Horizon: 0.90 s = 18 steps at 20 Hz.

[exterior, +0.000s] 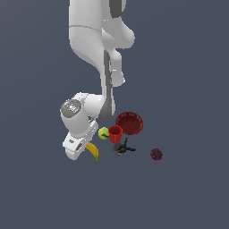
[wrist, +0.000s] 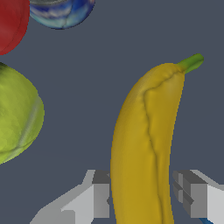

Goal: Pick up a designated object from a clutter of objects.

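Note:
The curved yellow banana (exterior: 93, 152) with a greenish tip lies on the grey floor at the exterior view's left edge of the clutter. In the wrist view the banana (wrist: 142, 140) runs lengthwise between my fingers. My gripper (wrist: 141, 194) is down at the banana's lower part, and its pads (wrist: 101, 194) sit against both sides of it, shut on it. In the exterior view the gripper (exterior: 85, 150) is low, right beside the banana.
A yellow-green ball (exterior: 103, 133) (wrist: 17, 113) lies close by, with a red cup (exterior: 115, 133) (wrist: 8, 22) and a dark red bowl (exterior: 129, 123) behind it. A black tool (exterior: 123, 147), a maroon lump (exterior: 156, 154) and a blue-patterned piece (wrist: 61, 13) lie nearby.

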{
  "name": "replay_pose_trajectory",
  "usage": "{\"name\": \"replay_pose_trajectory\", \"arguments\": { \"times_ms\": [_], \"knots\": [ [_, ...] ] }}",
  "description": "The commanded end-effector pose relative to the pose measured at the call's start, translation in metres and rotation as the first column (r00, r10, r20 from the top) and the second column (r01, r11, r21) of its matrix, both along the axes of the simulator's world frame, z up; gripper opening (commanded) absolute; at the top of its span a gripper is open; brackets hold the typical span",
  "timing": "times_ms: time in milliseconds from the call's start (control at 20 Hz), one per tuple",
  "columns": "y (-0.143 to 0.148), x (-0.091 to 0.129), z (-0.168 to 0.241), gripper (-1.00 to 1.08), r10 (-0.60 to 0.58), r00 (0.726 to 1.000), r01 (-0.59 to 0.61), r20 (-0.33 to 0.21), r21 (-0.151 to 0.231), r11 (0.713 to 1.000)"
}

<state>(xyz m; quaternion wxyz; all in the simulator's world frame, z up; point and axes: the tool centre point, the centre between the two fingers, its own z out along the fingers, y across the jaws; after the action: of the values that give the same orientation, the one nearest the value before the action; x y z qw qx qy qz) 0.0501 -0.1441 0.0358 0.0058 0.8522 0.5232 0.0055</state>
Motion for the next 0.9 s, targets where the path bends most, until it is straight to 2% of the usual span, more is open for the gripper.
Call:
{"name": "replay_pose_trajectory", "arguments": {
  "times_ms": [0, 350, 850],
  "knots": [
    [0.003, -0.002, 0.009, -1.00, 0.000, 1.000, 0.000, 0.003, -0.001, 1.000],
    [0.018, -0.016, 0.045, -1.00, 0.000, 1.000, 0.000, 0.000, -0.002, 1.000],
    [0.050, -0.046, 0.124, -1.00, 0.000, 1.000, 0.000, -0.006, -0.003, 1.000]
  ]
}}
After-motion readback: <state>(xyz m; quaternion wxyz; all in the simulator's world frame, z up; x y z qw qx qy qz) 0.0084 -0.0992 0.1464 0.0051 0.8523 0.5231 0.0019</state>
